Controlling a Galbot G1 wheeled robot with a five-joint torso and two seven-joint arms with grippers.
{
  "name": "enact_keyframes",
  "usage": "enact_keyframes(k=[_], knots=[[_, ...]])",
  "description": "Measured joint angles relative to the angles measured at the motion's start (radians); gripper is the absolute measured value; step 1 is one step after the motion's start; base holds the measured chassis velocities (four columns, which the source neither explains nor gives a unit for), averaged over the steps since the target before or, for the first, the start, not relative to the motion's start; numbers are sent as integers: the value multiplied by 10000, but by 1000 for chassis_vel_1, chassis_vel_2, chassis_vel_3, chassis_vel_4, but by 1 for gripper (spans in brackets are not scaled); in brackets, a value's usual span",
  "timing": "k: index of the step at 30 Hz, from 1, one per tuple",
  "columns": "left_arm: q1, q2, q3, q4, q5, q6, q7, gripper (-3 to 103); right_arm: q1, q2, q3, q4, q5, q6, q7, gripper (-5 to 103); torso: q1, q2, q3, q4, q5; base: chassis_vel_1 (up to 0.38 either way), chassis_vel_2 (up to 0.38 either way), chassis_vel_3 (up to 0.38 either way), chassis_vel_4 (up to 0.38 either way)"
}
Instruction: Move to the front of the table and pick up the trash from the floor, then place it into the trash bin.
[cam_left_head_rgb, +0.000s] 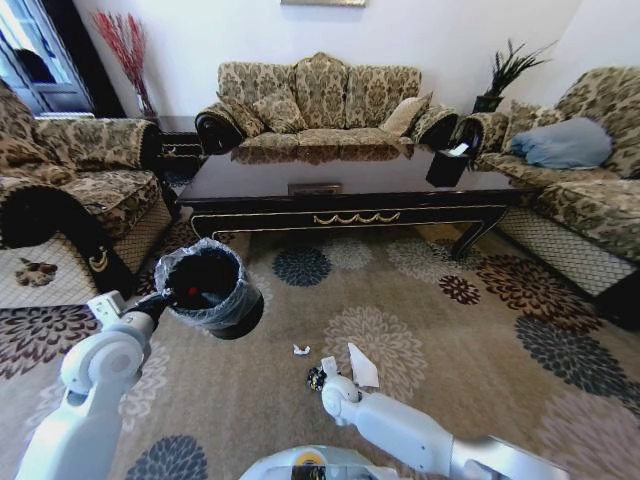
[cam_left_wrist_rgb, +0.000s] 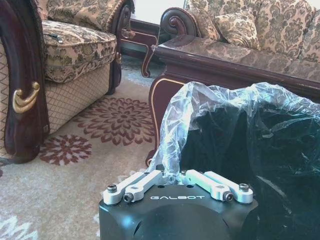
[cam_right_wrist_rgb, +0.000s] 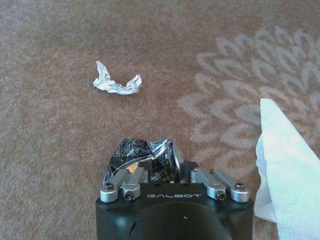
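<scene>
My left gripper is shut on the rim of the trash bin, a round black bin with a clear bag, held above the carpet at the left. In the left wrist view my left gripper pinches the bag-covered rim of the bin. My right gripper is low over the carpet, closing on the dark crumpled wrapper. In the right wrist view my right gripper is still closing around that wrapper. A tiny white scrap and a white folded paper lie beside it. The table stands beyond.
Patterned sofas ring the table: one at the left, one behind, one at the right. A small black tissue box sits on the table's right end. Flowered carpet lies open to the right.
</scene>
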Motion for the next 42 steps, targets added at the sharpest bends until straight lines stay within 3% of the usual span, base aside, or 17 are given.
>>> enact_keyframes(k=[1, 5, 7, 16, 20, 25, 28, 31, 39, 42], knots=[[0, 0, 0, 0, 0, 0, 0, 3, 0, 0, 0, 0, 0, 0, 0, 37, 0, 0, 0, 0, 0, 0, 0, 0, 0], [94, -16, -16, -68, 44, -12, 2, 3, -43, -197, 46, 254, -125, 126, -44, 16, 0, 0, 1, 1, 1, 0, 0, 0, 0], [109, -22, -16, -79, 60, -16, 4, 3, -52, -301, 99, 366, -158, 157, -42, 14, 0, -1, 1, -1, 0, 0, 0, 0, 0], [119, -88, 147, -40, 193, -52, 15, 3, 349, -1066, 775, 1689, -250, 408, -88, 13, 0, -1, 2, -1, 0, 0, 0, 0, 0], [81, -163, 340, 89, 272, -69, 16, 3, 905, -1408, 1289, 2269, -291, 768, -456, 13, 0, -1, 2, 0, -1, 0, 0, 0, 0], [60, -269, 666, 62, 288, -69, 12, 3, 1647, -1621, 2004, 2492, -63, 1532, -1090, 13, 1, -1, 2, 0, 0, 0, 0, 0, 0], [52, -301, 960, 139, 276, -64, 10, 3, 2109, -1647, 2557, 2583, -200, 2506, -1889, 13, 1, 0, 1, 0, 2, 0, 0, 0, 0], [-16, -309, 1127, 294, 214, -33, 1, 3, 2329, -1684, 2745, 2664, -398, 2974, -2402, 13, 1, -1, 2, 1, -1, 0, 0, 0, 0], [-319, -283, 1625, 783, -61, 35, -11, 3, 2936, -1734, 2795, 2857, -494, 4020, -3489, 13, 1, 0, 2, -1, 0, 0, 0, 0, 0], [-626, -254, 1969, 1103, -80, 24, 85, 3, 3216, -1574, 2547, 2929, -518, 4841, -4100, 13, 1, -1, 2, 0, -1, 0, 0, 0, 0]])
